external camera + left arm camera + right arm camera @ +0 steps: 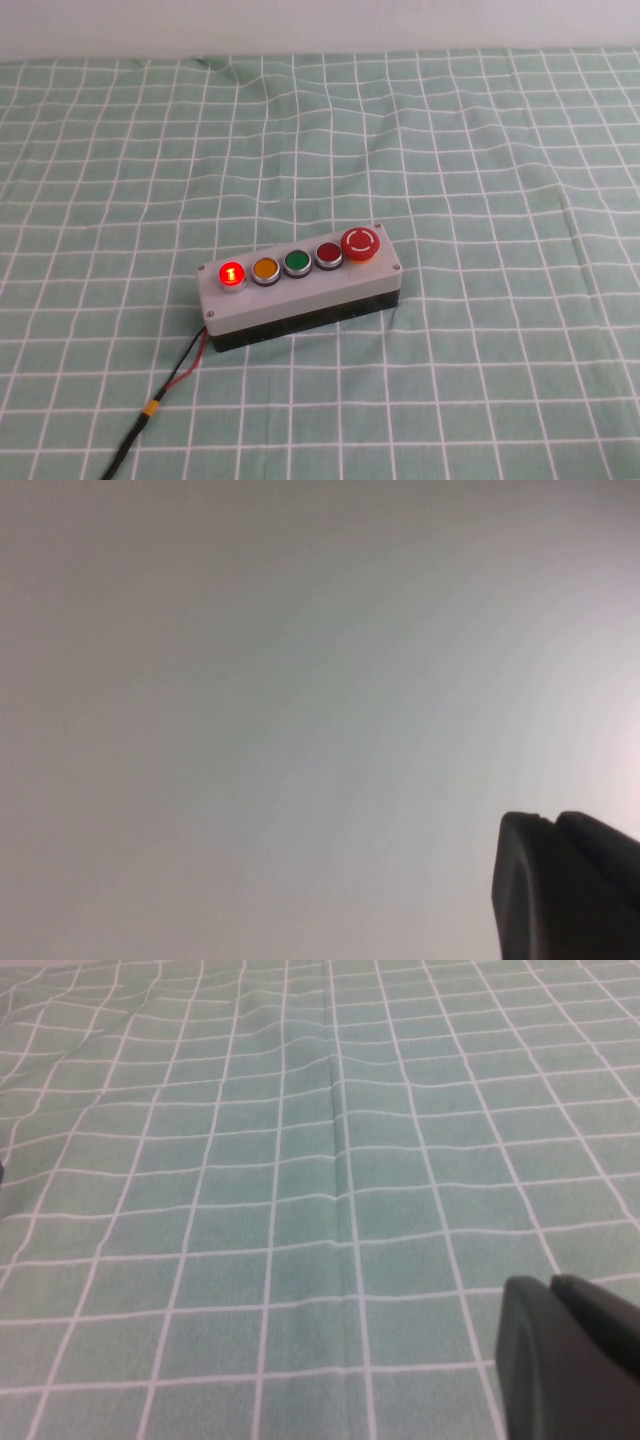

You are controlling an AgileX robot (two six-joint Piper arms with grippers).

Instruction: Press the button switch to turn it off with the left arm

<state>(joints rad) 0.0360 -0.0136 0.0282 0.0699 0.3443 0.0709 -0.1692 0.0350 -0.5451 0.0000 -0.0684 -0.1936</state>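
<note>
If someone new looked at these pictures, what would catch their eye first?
Most likely the glowing button switch, lit bright red at the left end of the grey button box on the green checked cloth. Next, the large red mushroom button at the opposite end. Only an edge of each end effector shows, in its own wrist view.

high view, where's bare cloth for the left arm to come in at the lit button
Bare checked cloth lies left of and behind the grey button box. Tighter at the box's near-left corner, where the cable trails. The button switch glows at that end. Left gripper and right gripper show only in wrist views.
</note>
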